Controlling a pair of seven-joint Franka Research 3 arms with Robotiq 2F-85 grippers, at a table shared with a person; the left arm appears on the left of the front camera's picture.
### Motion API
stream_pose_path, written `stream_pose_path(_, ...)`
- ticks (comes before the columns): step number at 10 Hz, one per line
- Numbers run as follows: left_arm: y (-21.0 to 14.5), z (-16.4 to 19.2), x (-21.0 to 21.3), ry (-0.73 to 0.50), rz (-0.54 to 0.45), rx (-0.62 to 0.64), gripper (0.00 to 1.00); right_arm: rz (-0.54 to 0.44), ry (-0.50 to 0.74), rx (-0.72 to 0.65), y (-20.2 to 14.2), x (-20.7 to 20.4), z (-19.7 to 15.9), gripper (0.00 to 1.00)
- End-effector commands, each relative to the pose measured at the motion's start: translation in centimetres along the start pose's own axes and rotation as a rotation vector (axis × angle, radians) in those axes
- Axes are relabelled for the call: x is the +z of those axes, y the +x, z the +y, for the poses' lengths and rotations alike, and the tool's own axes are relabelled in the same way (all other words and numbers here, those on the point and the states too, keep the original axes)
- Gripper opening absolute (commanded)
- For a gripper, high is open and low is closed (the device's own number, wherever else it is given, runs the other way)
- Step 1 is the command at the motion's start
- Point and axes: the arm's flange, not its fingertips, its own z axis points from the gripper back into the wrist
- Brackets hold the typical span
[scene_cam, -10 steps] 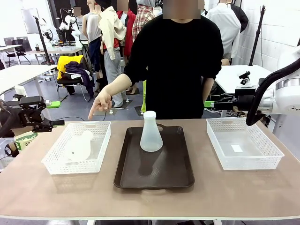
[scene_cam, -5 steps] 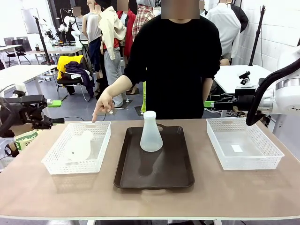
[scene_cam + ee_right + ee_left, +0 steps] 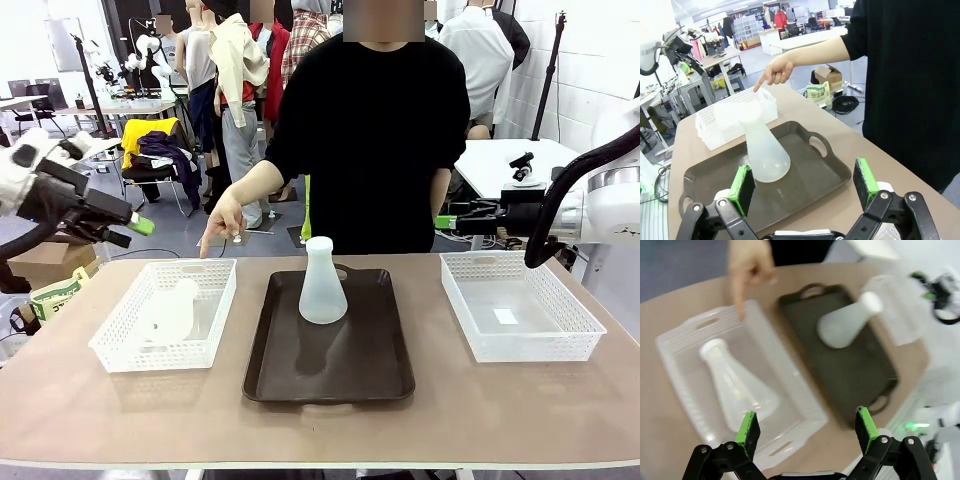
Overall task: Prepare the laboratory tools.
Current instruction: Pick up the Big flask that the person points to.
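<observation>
Moved: left gripper [image 3: 140,225] is raised and tilted since a second ago; jaws spread, nothing held.
right gripper [image 3: 802,187]: jaws spread, nothing held.
left basket [image 3: 150,358]: one flask [image 3: 168,312] is laid inside.
tray [image 3: 340,360]: second flask [image 3: 322,283] is stood upright, far half.

Blurred in left wrist view: basket [image 3: 677,365], flask [image 3: 737,390], tray [image 3: 855,375]. From front, flask dimly seen through basket wall.

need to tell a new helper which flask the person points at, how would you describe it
On the table, to the robot's left of the dark brown tray, sits a white mesh basket. Inside it a frosted-white conical flask lies on its side, near the person's pointing hand; the other flask stands upright on the tray.
</observation>
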Motion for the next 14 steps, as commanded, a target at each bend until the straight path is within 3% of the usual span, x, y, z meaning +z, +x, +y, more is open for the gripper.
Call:
stream_pose_path(1, 2.0, -0.1, -1.9, 0.261, 0.233, 0.052, 1.00, 0.005, -0.004, 0.001, 0.0, -0.1, 0.2, 1.00)
stream_pose_path(6, 6.6, 0.2, -8.7, 0.503, 0.454, 0.118, 1.00, 0.005, -0.004, 0.001, 0.0, -0.1, 0.2, 1.00)
stream_pose_path(14, 8.8, 5.1, -17.0, 0.543, 0.415, 0.196, 1.00, 0.005, -0.004, 0.001, 0.0, -0.1, 0.2, 1.00)
